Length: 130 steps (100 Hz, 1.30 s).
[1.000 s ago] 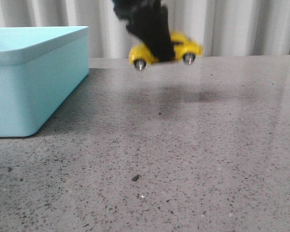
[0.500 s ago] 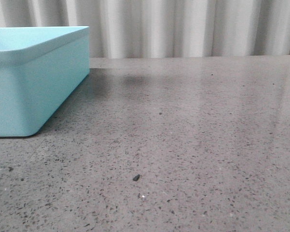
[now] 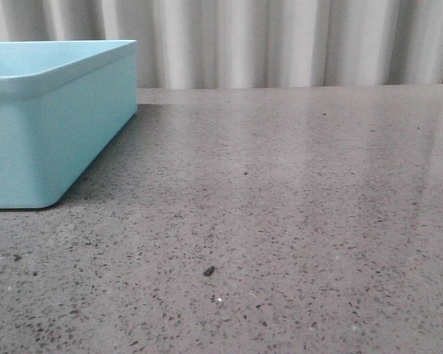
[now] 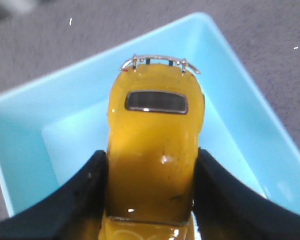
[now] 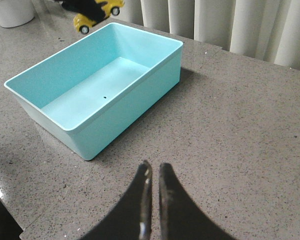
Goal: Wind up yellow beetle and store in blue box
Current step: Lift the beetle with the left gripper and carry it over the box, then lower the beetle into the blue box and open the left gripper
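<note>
Left gripper (image 4: 150,195) is pinching the yellow beetle (image 4: 153,145) by its flanks, one black finger (image 4: 85,195) on each side, car held in the air over the open blue box (image 4: 229,100). Left wrist view looks down the car's roof: dark window, chrome bumper at the far end, box floor straight below it. Right wrist view confirms it from afar, beetle (image 5: 97,15) with the left gripper (image 5: 85,6) dark and blurred on top of it, hanging just above the box's far rim (image 5: 115,25), not touching it

Right gripper (image 5: 151,200) has its fingers pressed together, only a thin slit between the tips, holding nothing, hovering over bare table (image 5: 229,130) well apart from the box

Around: white rounded container (image 5: 10,12) at the table's far corner, beyond the box; pleated pale curtain (image 5: 214,22) behind the table. Small dark speck on the box floor (image 5: 104,97), can't tell what it is. Front view shows only one corner of the box (image 3: 51,125) and open tabletop (image 3: 280,221) with a small dark chip (image 3: 208,271) lying on it; no arm in that view. Nothing sits between the car and the box interior

Materials: box is smooth pale turquoise plastic, rectangular, rounded corners, thick rim, otherwise empty. Beetle glossy yellow, black wheels with silver hubs. Table is grey speckled stone-look, slightly reflective
</note>
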Each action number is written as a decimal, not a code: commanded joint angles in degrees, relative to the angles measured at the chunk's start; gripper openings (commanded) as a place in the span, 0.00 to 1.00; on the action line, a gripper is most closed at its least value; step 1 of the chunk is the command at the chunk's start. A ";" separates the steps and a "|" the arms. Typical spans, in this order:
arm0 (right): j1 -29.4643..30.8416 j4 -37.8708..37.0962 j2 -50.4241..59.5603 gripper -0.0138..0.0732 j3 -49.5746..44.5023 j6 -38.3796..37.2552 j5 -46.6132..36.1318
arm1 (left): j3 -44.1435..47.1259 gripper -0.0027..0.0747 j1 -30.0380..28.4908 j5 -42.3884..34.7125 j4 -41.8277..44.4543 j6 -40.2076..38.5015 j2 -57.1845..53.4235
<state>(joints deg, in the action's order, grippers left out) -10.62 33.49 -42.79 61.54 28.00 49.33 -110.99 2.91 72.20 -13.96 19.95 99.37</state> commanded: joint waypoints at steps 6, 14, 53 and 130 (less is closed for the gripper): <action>-0.27 0.99 -0.11 0.10 1.17 0.61 -4.28 | 4.43 0.11 -0.42 0.44 -1.21 -2.55 -2.13; -0.27 0.99 -0.11 0.10 0.53 0.61 -4.86 | 7.90 0.11 -0.42 -0.68 -1.21 -2.55 -2.04; -0.27 1.10 -0.01 0.10 -1.90 0.61 -6.54 | 13.01 0.11 -0.42 -2.33 0.15 -2.55 4.13; -0.27 3.14 -0.01 0.10 -1.90 0.61 -5.33 | 12.90 0.69 -0.42 -4.06 -0.35 -5.99 3.34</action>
<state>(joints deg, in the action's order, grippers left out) -10.62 34.57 -42.79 58.20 28.00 46.71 -96.54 2.54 69.93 -11.82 14.89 107.50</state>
